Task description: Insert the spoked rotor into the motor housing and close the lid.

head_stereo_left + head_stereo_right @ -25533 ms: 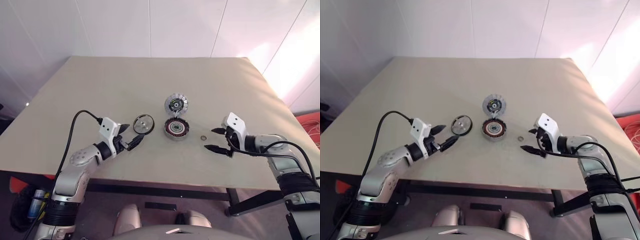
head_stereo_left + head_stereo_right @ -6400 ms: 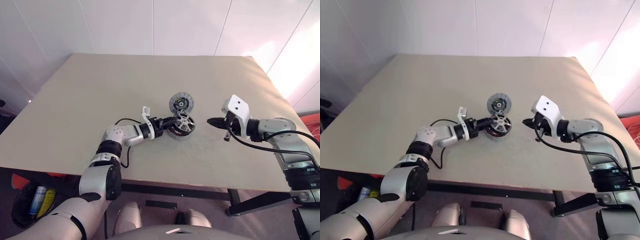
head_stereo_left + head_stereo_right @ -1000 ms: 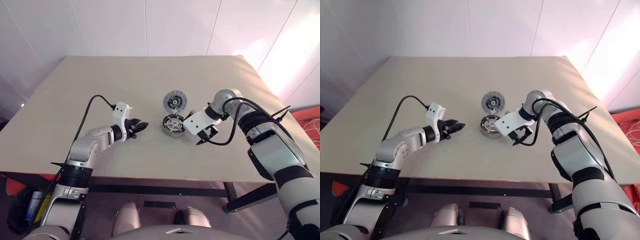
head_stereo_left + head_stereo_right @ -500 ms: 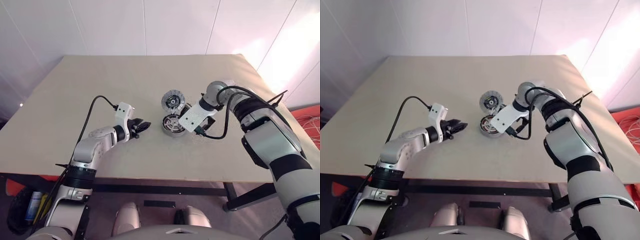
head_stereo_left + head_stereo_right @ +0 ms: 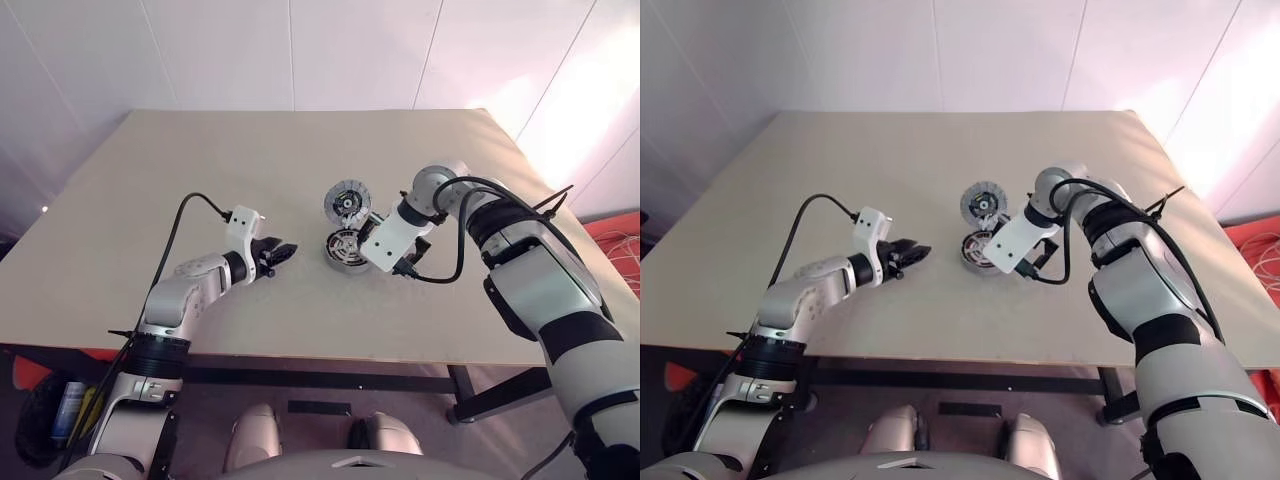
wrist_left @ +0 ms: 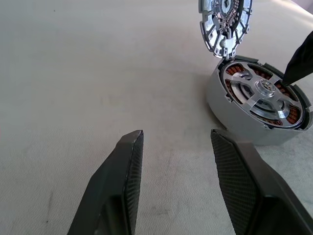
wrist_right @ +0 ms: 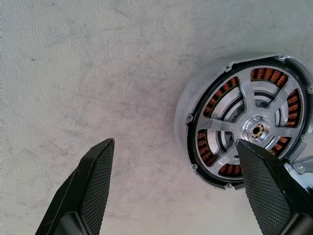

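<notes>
White panelled walls behind; beige table (image 5: 200, 170) fills the middle of the scene.

Motor housing (image 5: 346, 249) sits near the table's centre, slightly right of the midline. Spoked rotor (image 7: 249, 129) is seated inside it, silvery spokes and hub facing up, copper-brown windings visible between the spokes. Black rim of the rotor lies just inside the housing's grey wall.

Lid (image 5: 348, 200) stands open on the far side of the housing, joined at the housing's far edge, tilted up with its pale segmented face and green-black centre toward the robot.

Left gripper (image 5: 279, 253) hovers low over the table to the left of the housing, well apart from it, pointing right toward it. Its fingers (image 6: 128, 181) stand parted with bare table between them; nothing held.

Right gripper (image 7: 183, 188) hangs over the housing's right side, pointing steeply down. Jaws spread wide, empty. One fingertip (image 7: 254, 156) is over the rotor's face close to the hub; contact cannot be told. The other finger is over bare table beside the housing.
</notes>
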Robot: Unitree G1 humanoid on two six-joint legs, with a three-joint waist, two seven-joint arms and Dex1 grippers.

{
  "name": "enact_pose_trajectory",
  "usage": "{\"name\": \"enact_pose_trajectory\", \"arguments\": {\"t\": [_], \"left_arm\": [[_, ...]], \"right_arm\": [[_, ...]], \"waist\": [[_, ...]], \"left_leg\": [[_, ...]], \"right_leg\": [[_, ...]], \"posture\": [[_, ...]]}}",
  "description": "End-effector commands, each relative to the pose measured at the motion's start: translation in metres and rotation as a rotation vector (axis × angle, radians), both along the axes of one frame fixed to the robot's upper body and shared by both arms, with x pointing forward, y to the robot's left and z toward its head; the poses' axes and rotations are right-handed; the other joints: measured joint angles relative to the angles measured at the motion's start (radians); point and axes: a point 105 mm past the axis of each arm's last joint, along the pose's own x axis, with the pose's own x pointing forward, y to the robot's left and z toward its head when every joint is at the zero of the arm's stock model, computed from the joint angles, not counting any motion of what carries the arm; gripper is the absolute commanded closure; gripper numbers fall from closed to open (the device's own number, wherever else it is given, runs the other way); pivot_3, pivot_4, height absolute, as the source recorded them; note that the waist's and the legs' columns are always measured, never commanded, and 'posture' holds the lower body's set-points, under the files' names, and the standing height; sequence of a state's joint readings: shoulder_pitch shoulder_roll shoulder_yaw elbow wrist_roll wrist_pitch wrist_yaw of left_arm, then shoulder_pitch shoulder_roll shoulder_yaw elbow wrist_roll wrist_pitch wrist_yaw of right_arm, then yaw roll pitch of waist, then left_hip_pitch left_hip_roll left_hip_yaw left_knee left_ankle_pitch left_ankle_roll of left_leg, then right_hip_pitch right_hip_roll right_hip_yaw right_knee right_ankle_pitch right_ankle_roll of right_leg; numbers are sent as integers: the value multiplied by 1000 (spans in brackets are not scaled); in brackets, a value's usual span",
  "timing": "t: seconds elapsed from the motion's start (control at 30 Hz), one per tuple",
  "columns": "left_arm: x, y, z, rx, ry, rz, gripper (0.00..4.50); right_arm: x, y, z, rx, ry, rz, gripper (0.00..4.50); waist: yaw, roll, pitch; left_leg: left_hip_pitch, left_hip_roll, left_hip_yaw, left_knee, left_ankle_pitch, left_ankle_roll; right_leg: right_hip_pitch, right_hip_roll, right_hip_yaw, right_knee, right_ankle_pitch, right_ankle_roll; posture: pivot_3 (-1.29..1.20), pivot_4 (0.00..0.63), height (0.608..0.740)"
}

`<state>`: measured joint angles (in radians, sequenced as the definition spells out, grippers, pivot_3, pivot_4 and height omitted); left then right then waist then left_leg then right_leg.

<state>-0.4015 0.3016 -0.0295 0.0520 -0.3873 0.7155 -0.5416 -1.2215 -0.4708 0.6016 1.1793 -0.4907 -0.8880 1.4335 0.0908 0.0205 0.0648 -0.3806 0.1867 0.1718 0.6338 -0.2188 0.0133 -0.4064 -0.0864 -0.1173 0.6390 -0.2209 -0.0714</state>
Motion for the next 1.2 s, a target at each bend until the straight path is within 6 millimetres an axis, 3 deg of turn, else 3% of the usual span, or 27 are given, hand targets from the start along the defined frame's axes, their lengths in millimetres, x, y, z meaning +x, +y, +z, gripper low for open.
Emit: {"name": "enact_pose_trajectory", "arguments": {"t": [0.03, 0.47, 1.2], "left_arm": [[4, 1, 13, -2, -54, -6, 2180], [3, 4, 11, 9, -49, 0, 2180], [7, 7, 9, 24, -56, 15, 2180]], "right_arm": [[3, -3, 1, 24, -21, -31, 15], [2, -17, -11, -19, -10, -76, 15], [3, 3, -7, 63, -37, -27, 15]], "waist": [[0, 0, 0], [0, 0, 0], [-9, 0, 0]], "left_leg": [[0, 0, 0, 0, 0, 0], [1, 0, 0, 0, 0, 0], [1, 0, 0, 0, 0, 0]], "right_leg": [[0, 0, 0, 0, 0, 0], [0, 0, 0, 0, 0, 0], [0, 0, 0, 1, 0, 0]], "posture": [[0, 0, 740], [0, 0, 740], [0, 0, 740]]}}
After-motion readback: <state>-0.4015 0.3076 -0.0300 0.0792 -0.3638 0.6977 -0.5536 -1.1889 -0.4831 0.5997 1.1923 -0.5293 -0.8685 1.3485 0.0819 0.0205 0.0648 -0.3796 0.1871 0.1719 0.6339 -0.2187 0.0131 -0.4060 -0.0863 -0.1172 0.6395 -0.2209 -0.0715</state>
